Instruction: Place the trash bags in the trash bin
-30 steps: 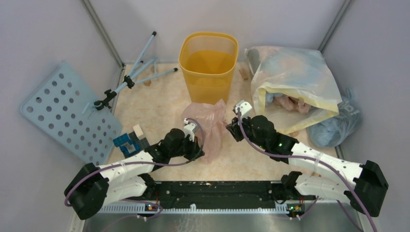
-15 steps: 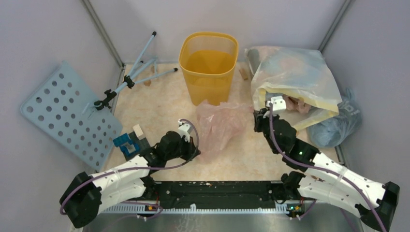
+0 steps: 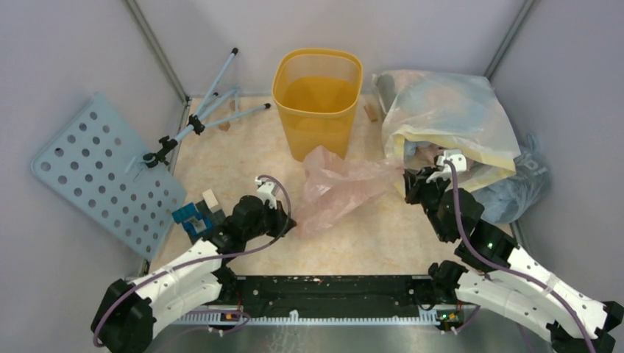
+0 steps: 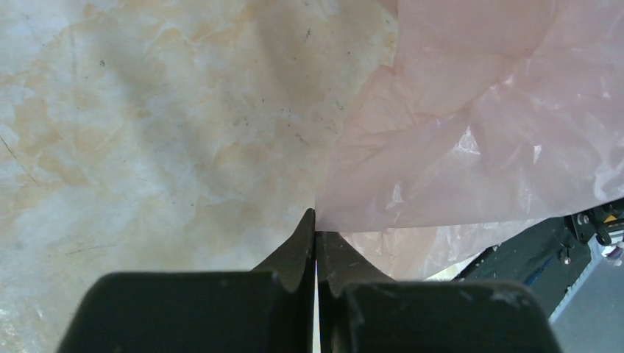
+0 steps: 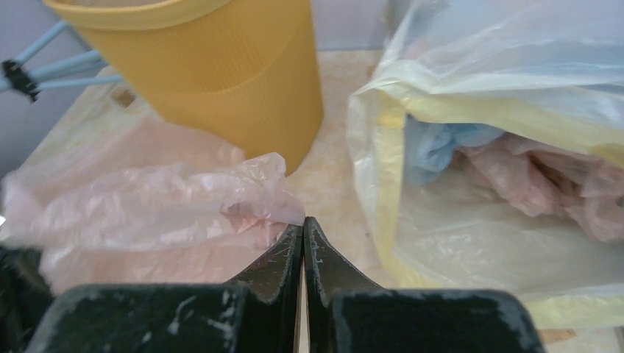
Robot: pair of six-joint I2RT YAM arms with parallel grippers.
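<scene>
Both arms have swung apart over the last second. The right gripper (image 3: 407, 181), earlier near the middle of the marbled beige table (image 3: 243, 158), now sits toward 3 o'clock at the mouth of the large whitish-yellow translucent sack (image 3: 449, 110). The left gripper (image 3: 291, 223) has moved only slightly to the left. Between them the thin, translucent pale pink plastic film bag (image 3: 340, 187), bunched up before, is pulled out into a long sheet. It is held up over the table just at 6 o'clock of the yellow-orange translucent plastic trash bin (image 3: 318, 132). Each gripper's jaws are pressed flat together on a corner of the film. That film looks nearly weightless, limp and slippery, and it would likely slide or tear under a hard pull. A gathered edge or the mouth hem seems the safest hold.
</scene>
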